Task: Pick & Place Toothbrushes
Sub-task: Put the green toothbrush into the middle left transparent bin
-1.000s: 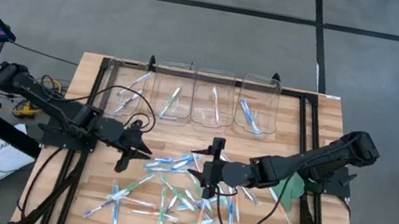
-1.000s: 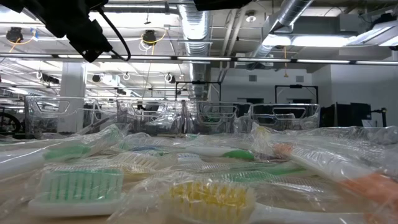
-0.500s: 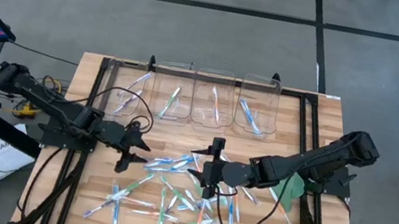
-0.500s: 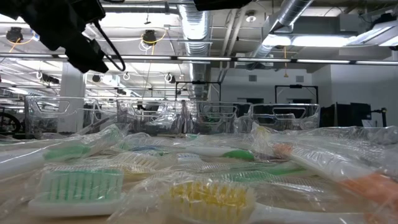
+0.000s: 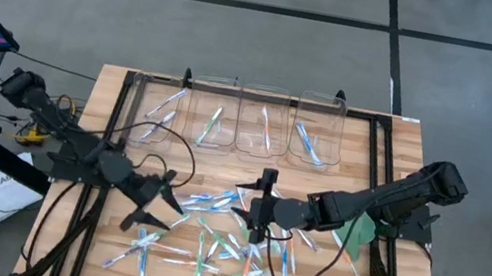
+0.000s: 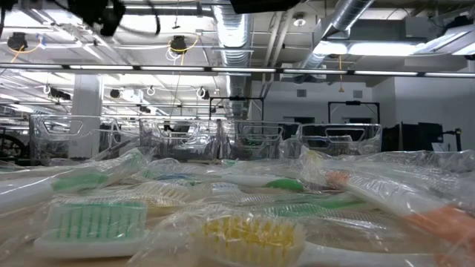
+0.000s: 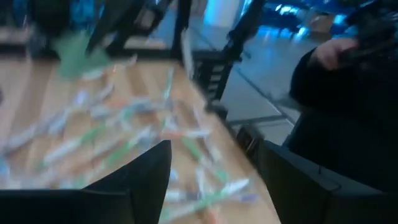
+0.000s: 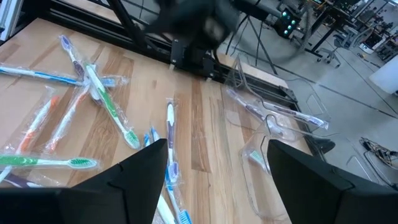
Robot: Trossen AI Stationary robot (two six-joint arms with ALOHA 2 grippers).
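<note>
the toothbrushes [image 5: 217, 245] lie scattered in a loose heap on the front half of the wooden table [image 5: 397, 144], each in a clear wrapper, their long axes pointing every way: some run along the table's width, some front to back, many on a slant. from the low view the nearest ones lie flat with the bristle heads toward the camera, a green-bristled one [image 6: 95, 221] and a yellow-bristled one [image 6: 249, 239] side by side. a few more toothbrushes stand on a slant inside the four clear bins [image 5: 235, 114] lined up along the far edge, their handles leaning against the bin walls.

the left gripper [image 5: 156, 205] hangs over the left edge of the heap, fingers spread wide with nothing between them; the closest toothbrushes lie well below its tips, and it does not touch them. its wrist view shows the heap blurred ahead of the two dark fingers [image 7: 140, 180], and a person in dark clothing [image 7: 348, 118] beyond the table's edge.

the right gripper [image 5: 260, 212] sits over the middle of the heap, fingers [image 8: 134, 174] also wide and holding nothing; a blue-handled toothbrush [image 8: 170, 146] lies lengthwise in the gap between them, on the table below.

a flat green piece [image 5: 359, 229] lies under the right arm. no writing on the wrappers can be read.
</note>
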